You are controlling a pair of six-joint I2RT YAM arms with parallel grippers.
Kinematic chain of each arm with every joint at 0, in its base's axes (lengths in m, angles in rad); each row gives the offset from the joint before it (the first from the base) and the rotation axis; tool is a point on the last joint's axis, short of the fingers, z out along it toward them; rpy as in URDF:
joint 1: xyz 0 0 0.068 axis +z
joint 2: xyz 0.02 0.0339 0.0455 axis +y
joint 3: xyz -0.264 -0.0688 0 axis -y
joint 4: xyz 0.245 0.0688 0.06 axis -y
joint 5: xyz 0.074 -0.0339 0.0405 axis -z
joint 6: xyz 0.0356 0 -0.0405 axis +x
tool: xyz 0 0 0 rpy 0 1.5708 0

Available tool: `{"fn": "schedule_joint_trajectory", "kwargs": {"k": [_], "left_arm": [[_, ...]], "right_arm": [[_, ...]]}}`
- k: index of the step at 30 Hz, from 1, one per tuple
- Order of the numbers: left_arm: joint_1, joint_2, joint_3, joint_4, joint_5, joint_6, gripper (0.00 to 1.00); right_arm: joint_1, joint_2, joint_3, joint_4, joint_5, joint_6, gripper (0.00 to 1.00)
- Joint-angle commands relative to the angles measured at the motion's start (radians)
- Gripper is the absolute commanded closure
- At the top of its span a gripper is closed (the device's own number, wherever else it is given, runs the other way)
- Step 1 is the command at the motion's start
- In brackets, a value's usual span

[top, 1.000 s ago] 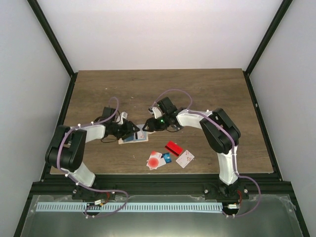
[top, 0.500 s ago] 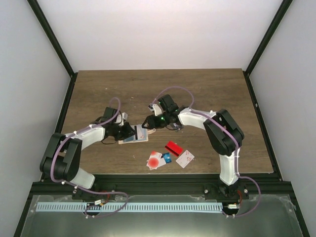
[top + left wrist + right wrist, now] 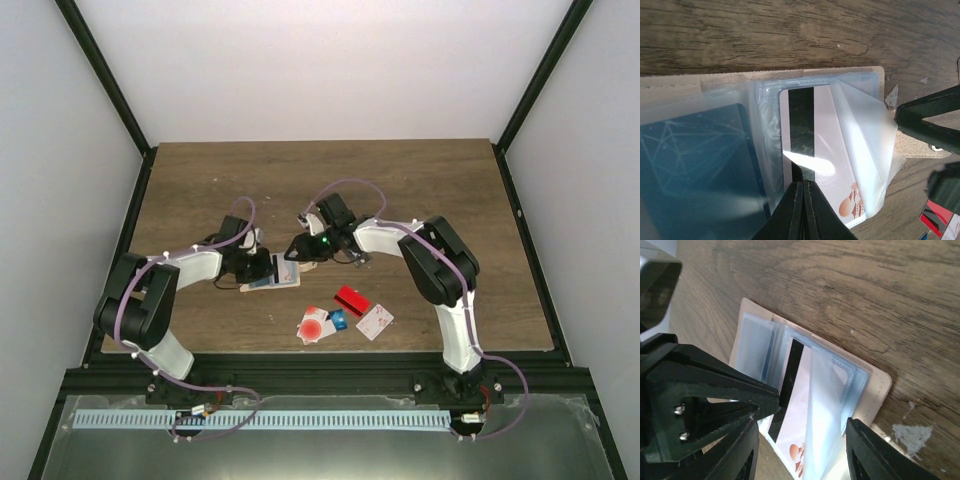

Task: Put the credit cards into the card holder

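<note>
Left wrist view: my left end effector (image 3: 803, 187) presses on the black-striped card (image 3: 822, 145), partly inside the card holder (image 3: 690, 80); my right end effector (image 3: 802, 437) gapes just beyond.

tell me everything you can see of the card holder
The card holder is a beige wallet lying open and flat on the wooden table, with clear plastic sleeves inside. One sleeve holds a blue card; the left claw presses on a black-striped white card partly in another, whose raised flap stands between the open right claw's fingers.

Left hand (image 3: 270, 268), right hand (image 3: 293, 252) crowding card holder (image 3: 286, 285); credit cards (image 3: 315, 325) beside; far table (image 3: 320, 180) open.
</note>
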Motion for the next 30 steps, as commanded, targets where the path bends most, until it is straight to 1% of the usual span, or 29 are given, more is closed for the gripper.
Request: {"fn": "schedule_joint_trajectory", "kwargs": {"k": [1,17,23,30], "left_arm": [[-0.006,0.029,-0.007,0.009,-0.031,0.021,0.96],[-0.006,0.052,-0.022,0.03,-0.022,0.028,0.96],[-0.006,0.03,-0.023,0.023,-0.021,0.03,0.96],[-0.006,-0.087,-0.027,-0.013,-0.048,0.017,0.96]], "right_arm": [[-0.003,0.029,0.036,0.0,-0.017,0.012,0.52],[0.009,0.043,0.027,0.015,-0.051,0.017,0.8],[0.02,0.067,0.049,-0.006,-0.038,0.012,0.99],[0.029,0.037,0.07,-0.029,-0.016,0.007,0.99]]}}
